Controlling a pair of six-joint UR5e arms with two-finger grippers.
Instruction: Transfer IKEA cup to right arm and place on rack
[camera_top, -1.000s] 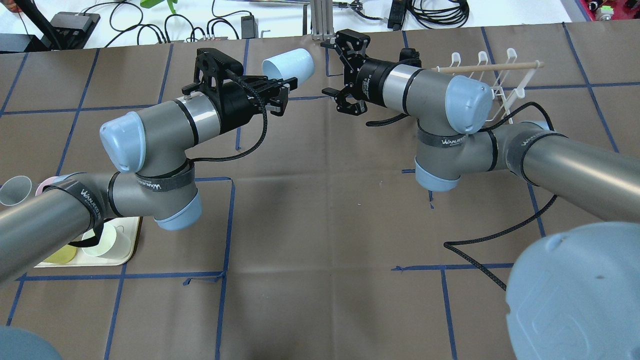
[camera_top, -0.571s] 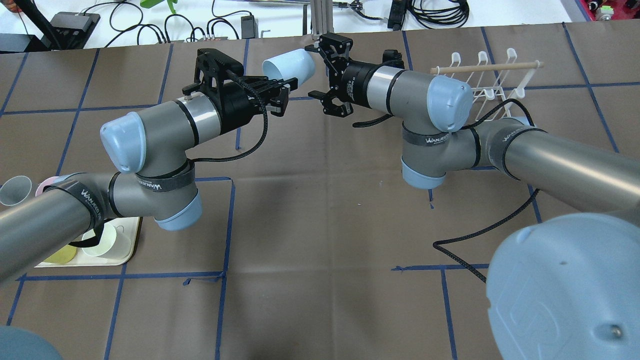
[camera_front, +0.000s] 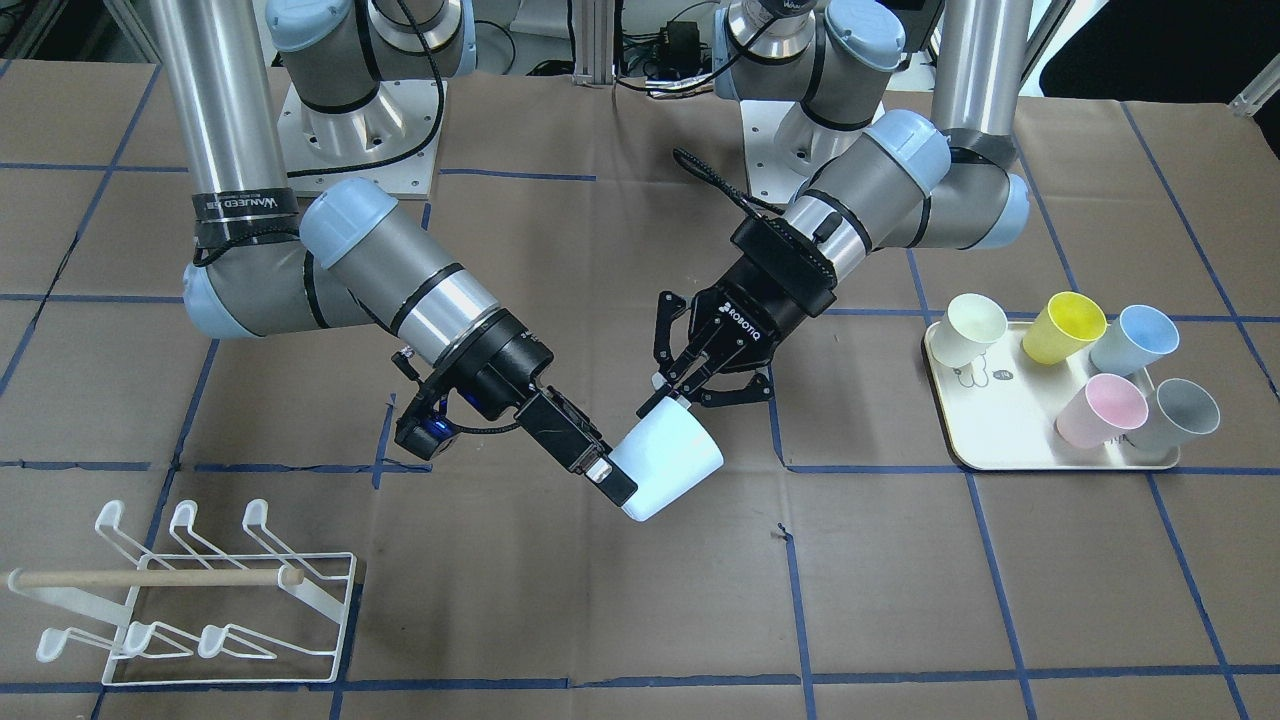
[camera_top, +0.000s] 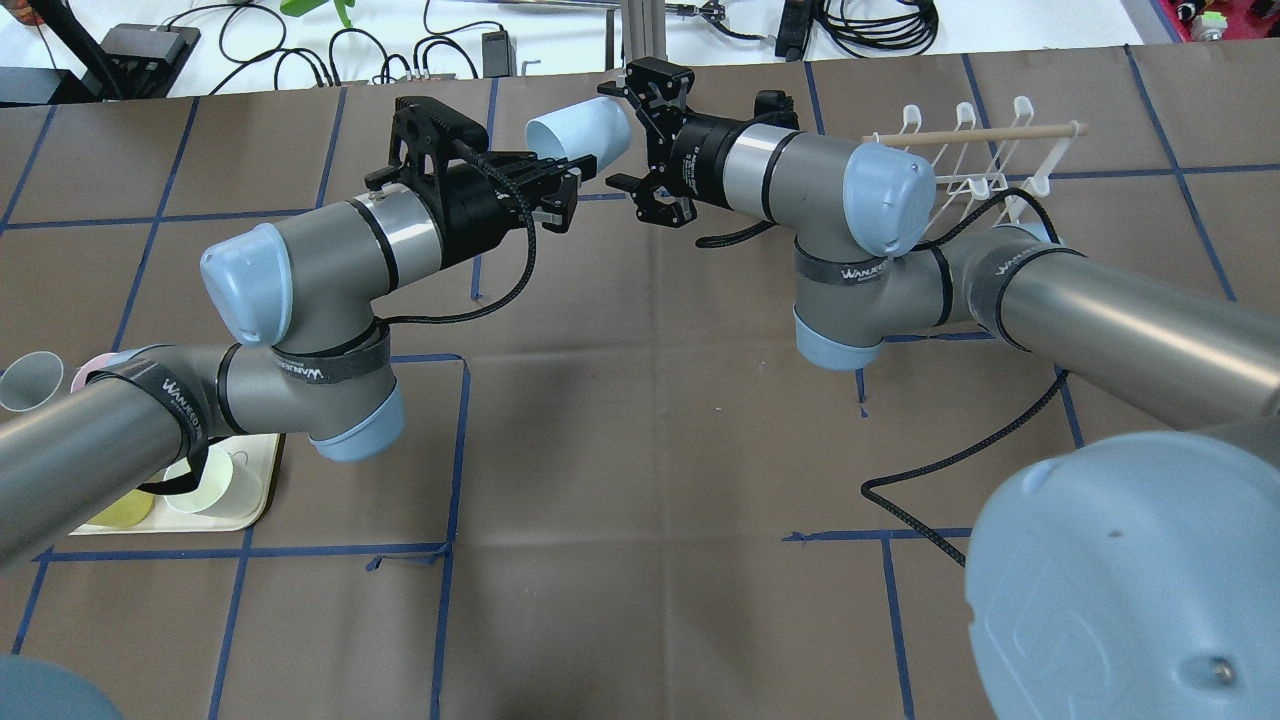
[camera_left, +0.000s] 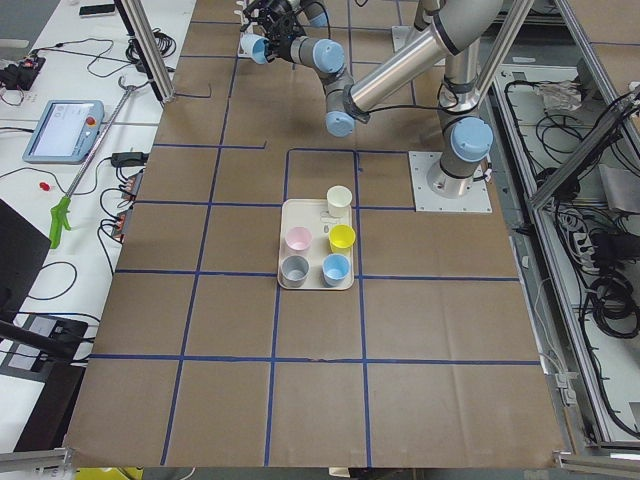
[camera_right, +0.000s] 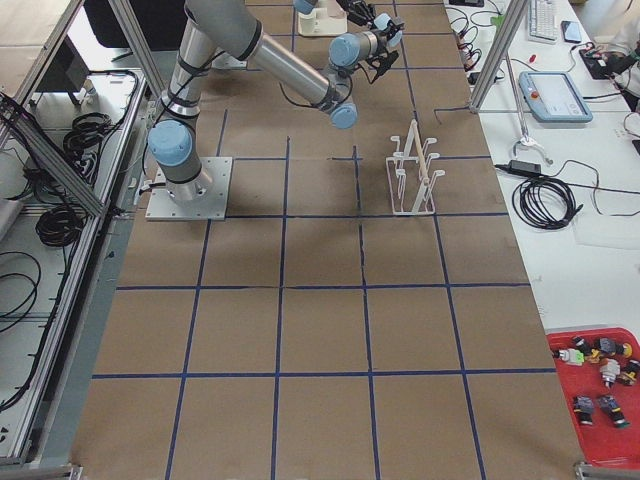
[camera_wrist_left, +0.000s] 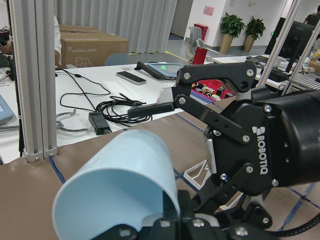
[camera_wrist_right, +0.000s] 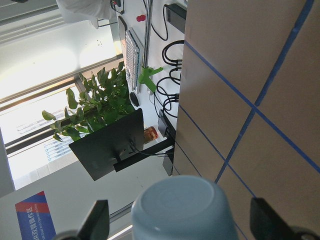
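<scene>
Handover step: the pale blue plastic cup (camera_front: 665, 465) hangs sideways above the brown tabletop (camera_front: 640, 620), rim clamped in the left tool (camera_front: 668, 400). The right tool (camera_top: 620, 138) stands spread around its base; next it should close firmly.

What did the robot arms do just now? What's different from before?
The right gripper moved across toward the pale blue cup and now has its open fingers either side of its bottom, not squeezing. The left gripper kept holding the cup. The rack and tray stayed put.
</scene>
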